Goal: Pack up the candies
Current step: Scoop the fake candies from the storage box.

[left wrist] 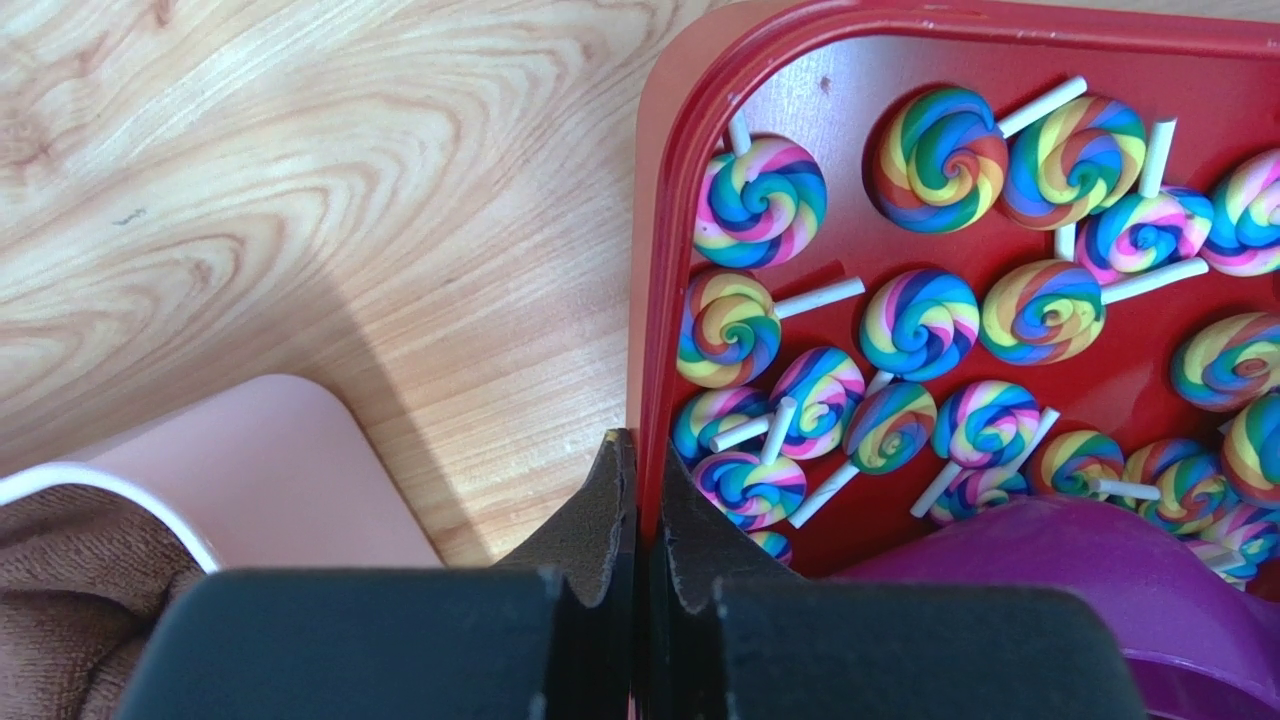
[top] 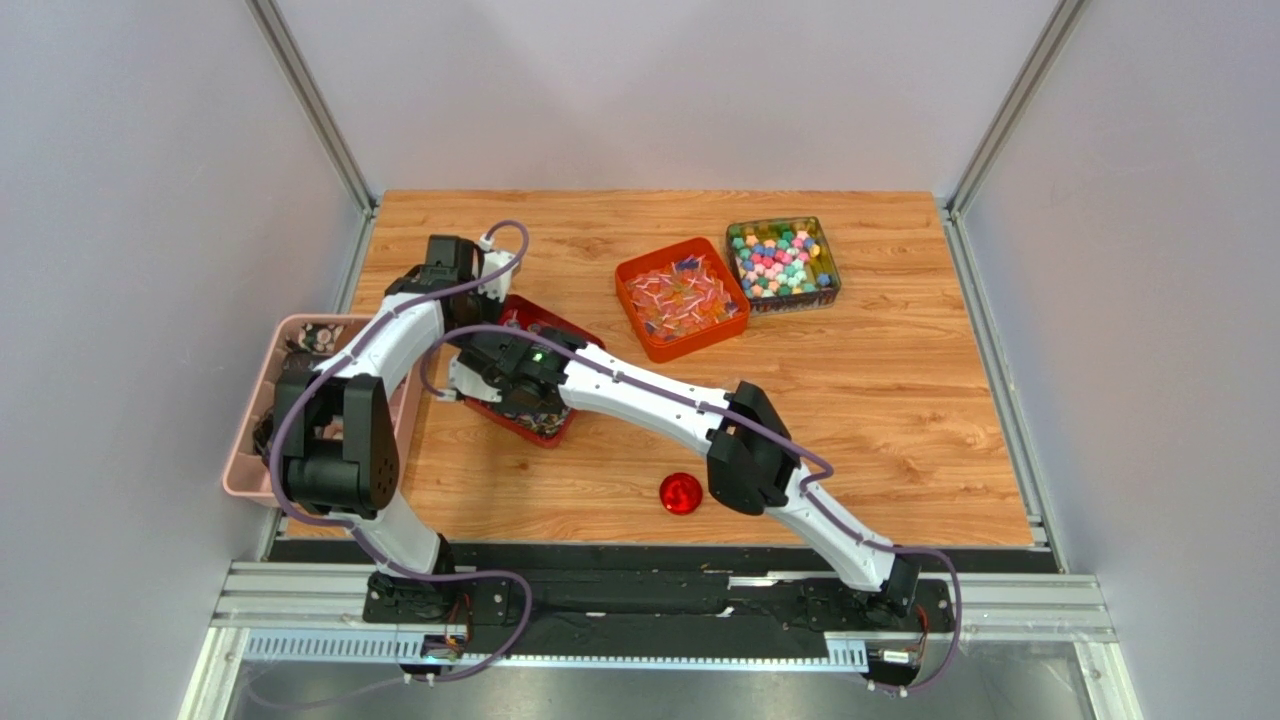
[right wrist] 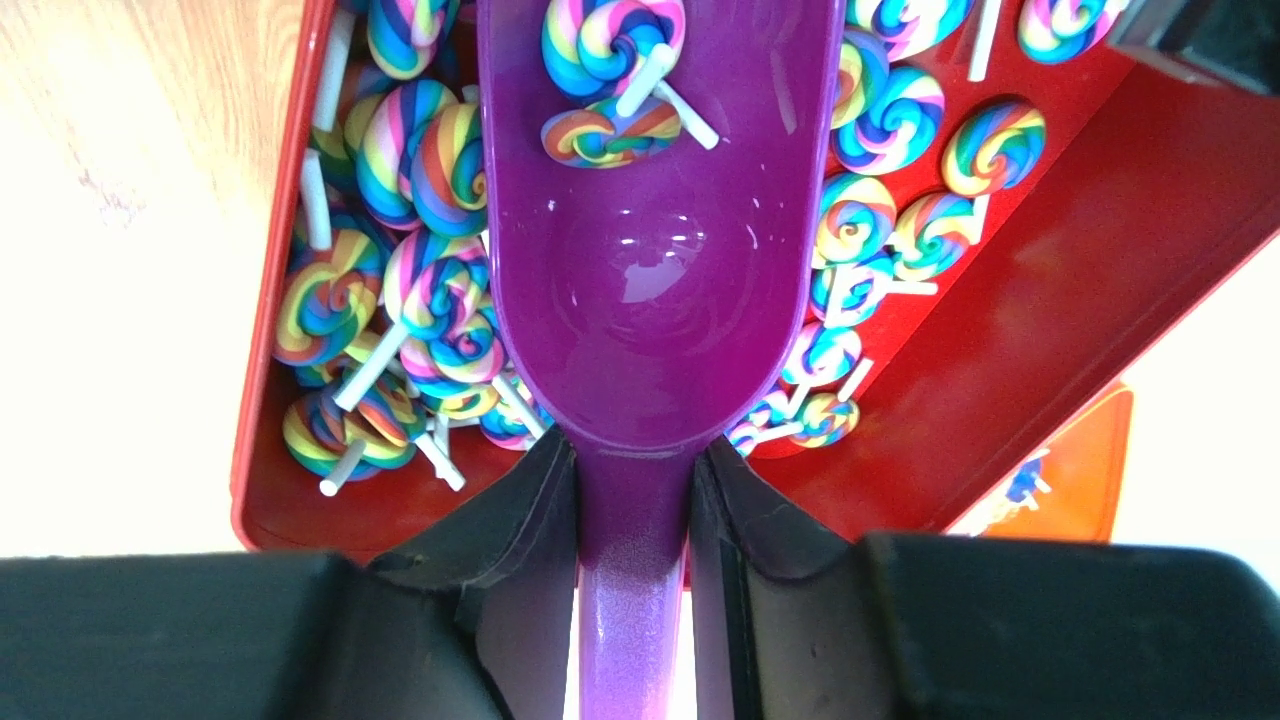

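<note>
A red tray (top: pixel 544 429) full of rainbow swirl lollipops (left wrist: pixel 920 321) sits at the table's left middle. My left gripper (left wrist: pixel 643 465) is shut on the tray's left wall (left wrist: pixel 649 270); in the top view it (top: pixel 484 312) is at the tray's left edge. My right gripper (right wrist: pixel 634 480) is shut on the handle of a purple scoop (right wrist: pixel 661 270), whose bowl lies inside the tray with a couple of lollipops (right wrist: pixel 609 75) in it. In the top view the right gripper (top: pixel 507 393) covers the tray. Small candies (top: pixel 679 294) on white sticks fill an orange tray (top: pixel 643 333).
A clear box (top: pixel 783 264) of small round coloured sweets stands right of the orange tray. A round red lid (top: pixel 681 492) lies near the front edge. A pink bin (top: pixel 253 444) sits off the table's left side, its corner (left wrist: pixel 256 465) close to the left gripper.
</note>
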